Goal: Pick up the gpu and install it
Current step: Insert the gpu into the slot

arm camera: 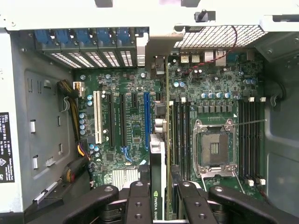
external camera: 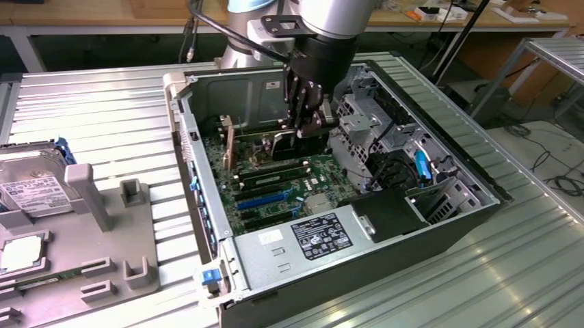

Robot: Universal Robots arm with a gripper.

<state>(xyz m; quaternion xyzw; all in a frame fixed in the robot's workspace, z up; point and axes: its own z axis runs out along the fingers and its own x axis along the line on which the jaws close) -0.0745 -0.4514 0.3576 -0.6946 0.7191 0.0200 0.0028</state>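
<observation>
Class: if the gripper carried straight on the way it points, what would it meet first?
The gpu in the gripper would likely meet the motherboard near the blue slot first; depth is unclear.

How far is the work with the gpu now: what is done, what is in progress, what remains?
Done: the gpu is picked up; the jaws are closed on it. In hand: it hangs inside the open computer case, over the motherboard. Left: it is not visibly seated in a slot, and the jaws have not released it.
</observation>
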